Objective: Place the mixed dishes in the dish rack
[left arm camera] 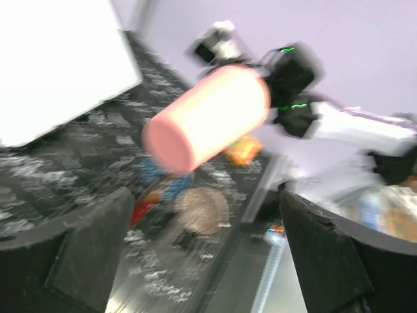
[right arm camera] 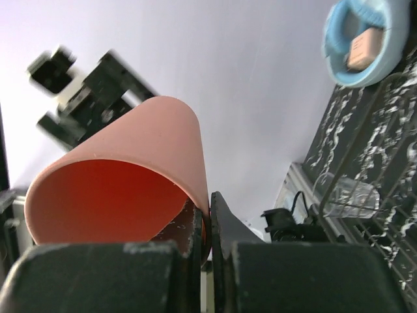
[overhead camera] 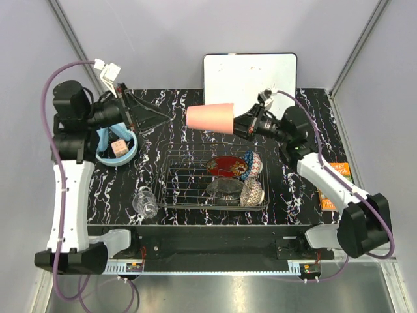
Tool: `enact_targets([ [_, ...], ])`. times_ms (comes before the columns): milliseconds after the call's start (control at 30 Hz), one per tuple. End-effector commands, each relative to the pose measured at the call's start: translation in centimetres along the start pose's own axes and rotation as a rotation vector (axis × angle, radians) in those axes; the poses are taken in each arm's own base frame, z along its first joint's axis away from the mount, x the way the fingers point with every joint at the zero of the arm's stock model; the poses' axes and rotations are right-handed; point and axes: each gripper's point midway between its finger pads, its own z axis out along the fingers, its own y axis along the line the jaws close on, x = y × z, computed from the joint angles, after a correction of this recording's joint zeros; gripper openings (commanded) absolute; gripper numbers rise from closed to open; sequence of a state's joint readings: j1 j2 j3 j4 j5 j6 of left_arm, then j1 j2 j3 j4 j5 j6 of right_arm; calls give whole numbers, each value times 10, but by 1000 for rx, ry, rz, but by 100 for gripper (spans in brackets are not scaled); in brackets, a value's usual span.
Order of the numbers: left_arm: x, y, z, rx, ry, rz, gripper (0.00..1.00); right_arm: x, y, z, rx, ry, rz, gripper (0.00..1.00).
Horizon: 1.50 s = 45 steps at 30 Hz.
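Right gripper (overhead camera: 237,124) pinches pink cup (overhead camera: 210,118) by rim, wall clamped between fingers. Cup hangs sideways in air, base toward left arm, just past far edge of rack (overhead camera: 171,189). Rack lies below, nearer arm bases. Left gripper (overhead camera: 151,115) gapes wide, empty

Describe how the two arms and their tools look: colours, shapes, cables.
Both the left arm and the right arm have smooth white link shells between bulky black joints. A lilac cable runs along each arm from base to wrist; the left one ends in a white plug. The left tool and the right tool are black, each with two flat, rough-surfaced fingers.
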<state>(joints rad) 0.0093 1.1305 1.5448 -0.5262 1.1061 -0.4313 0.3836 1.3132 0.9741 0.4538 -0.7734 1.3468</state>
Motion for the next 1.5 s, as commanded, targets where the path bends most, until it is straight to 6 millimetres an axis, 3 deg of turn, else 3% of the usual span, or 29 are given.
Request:
enact_targets([
  [0,5,-17,3,236,66,-131,99,22,74,4,-219,79,-118,0],
  [133,16,-12,4,248,85,-144,99,29,72,17,-228,111,-95,0],
  [267,14,-10,5,233,69,-123,99,32,66,27,-214,126,-71,0],
  [433,12,-19,2,251,77,-116,99,32,63,33,-209,132,-66,0],
  [633,22,-23,0,257,81,-129,99,38,61,43,-211,157,-79,0],
  [833,13,-29,-1,230,32,-80,99,46,70,48,-246,184,-72,0],
  [1333,16,-22,7,235,46,-105,99,56,84,65,-313,212,-69,0],
  [1367,15,-22,7,234,45,-102,98,53,82,68,-317,194,-63,0],
  [1400,15,-23,7,236,44,-90,90,52,79,69,-318,176,-61,0],
  [1433,15,-22,8,238,46,-86,73,54,78,72,-316,166,-56,0],
  [1467,15,-22,8,238,43,-76,66,54,74,76,-308,150,-48,0],
])
